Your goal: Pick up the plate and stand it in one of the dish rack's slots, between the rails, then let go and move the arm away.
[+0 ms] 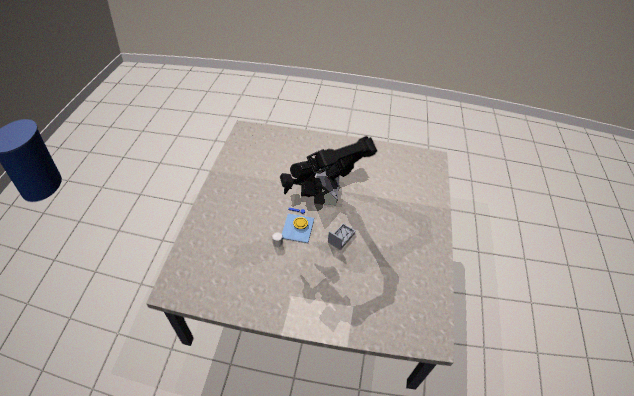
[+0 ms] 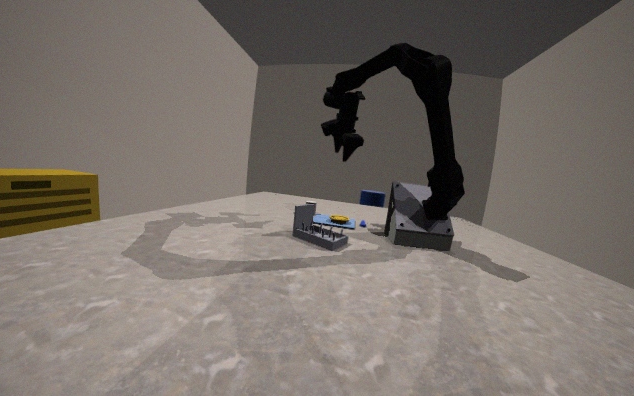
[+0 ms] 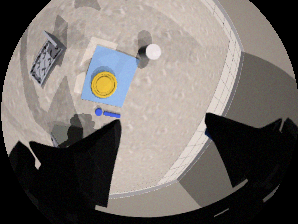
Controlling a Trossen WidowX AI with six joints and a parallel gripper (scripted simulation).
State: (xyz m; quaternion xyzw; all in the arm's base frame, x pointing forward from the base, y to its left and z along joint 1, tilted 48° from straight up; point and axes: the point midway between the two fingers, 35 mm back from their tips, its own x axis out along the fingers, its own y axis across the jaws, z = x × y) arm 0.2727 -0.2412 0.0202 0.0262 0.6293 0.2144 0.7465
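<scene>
The yellow plate (image 1: 300, 223) (image 2: 339, 218) (image 3: 104, 84) lies flat on the blue mat (image 1: 292, 236) (image 2: 321, 220) (image 3: 117, 60). The grey dish rack (image 1: 336, 241) (image 2: 304, 218) (image 3: 53, 40) stands on the table, apart from the mat, with a tall panel at one end and thin upright rails. Its slots show no plate. My gripper (image 2: 341, 155) (image 3: 163, 118) is open and empty, high above the table with its fingers pointing down. In the wrist view the plate lies up and left of the gap between the fingertips.
A blue spoon-like utensil (image 1: 296, 210) (image 2: 363, 223) (image 3: 111, 114) lies beside the mat, on the arm's side. A white-topped cup (image 1: 277, 239) (image 2: 311, 203) (image 3: 153, 51) stands near a mat corner. A blue cylinder (image 1: 27, 160) and a yellow cabinet (image 2: 30, 205) stand beyond the table.
</scene>
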